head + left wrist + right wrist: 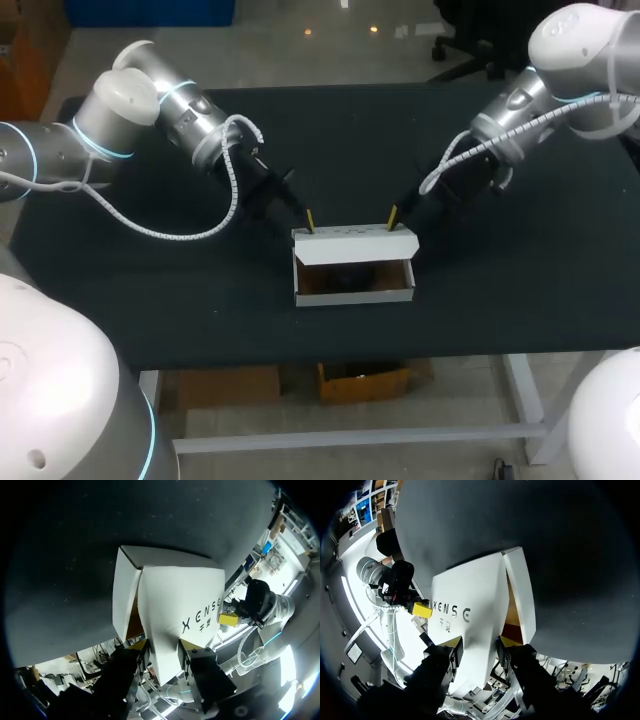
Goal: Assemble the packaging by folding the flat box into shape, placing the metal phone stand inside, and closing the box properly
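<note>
Here, your left gripper and right gripper each pinched one end of the raised lid of the white box, which sat mid-width near the front edge of the worktop.

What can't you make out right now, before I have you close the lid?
- Phone stand: the head view shows only dark shadow inside the box under the lid. In both wrist views the lid covers it.
- Whether the left gripper and right gripper clamp the lid: the lid panel hides contact in each wrist view.
</note>
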`<state>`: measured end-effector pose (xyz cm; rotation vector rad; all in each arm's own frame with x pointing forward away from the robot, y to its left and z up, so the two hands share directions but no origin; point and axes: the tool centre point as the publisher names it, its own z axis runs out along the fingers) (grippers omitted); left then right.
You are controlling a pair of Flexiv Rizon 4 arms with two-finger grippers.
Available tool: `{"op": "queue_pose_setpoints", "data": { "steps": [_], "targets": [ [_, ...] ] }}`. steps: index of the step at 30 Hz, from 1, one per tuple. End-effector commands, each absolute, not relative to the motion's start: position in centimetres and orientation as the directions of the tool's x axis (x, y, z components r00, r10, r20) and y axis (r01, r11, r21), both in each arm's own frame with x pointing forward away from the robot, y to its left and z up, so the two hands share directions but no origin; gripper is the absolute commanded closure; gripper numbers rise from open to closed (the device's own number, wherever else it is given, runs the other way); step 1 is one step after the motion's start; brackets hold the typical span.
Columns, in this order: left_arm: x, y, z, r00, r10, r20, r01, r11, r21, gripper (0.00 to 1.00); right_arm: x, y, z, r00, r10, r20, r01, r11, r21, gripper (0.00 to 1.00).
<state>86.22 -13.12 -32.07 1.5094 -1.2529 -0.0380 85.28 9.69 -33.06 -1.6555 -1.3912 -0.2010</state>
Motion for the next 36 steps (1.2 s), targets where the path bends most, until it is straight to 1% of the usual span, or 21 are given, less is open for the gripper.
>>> {"op": "queue_pose_setpoints", "data": {
  "steps": [1,15,36],
  "targets": [
    [86.2,-13.3,-32.0,0.434,-0.700,0.567,-0.663,0.178,0.727,0.63,85.2,9.9,-33.3,0.345,0.685,0.642,0.840,0.080,-0.537,0.58],
    [85.5,-12.9,-32.2,0.420,-0.713,0.561,-0.677,0.166,0.717,0.61,85.0,9.7,-33.8,0.347,0.686,0.640,0.837,0.081,-0.541,0.58],
    [85.2,-12.2,-32.2,0.383,-0.739,0.554,-0.715,0.143,0.684,0.62,84.7,9.7,-34.3,0.314,0.706,0.635,0.841,0.103,-0.531,0.55]
  ]
}}
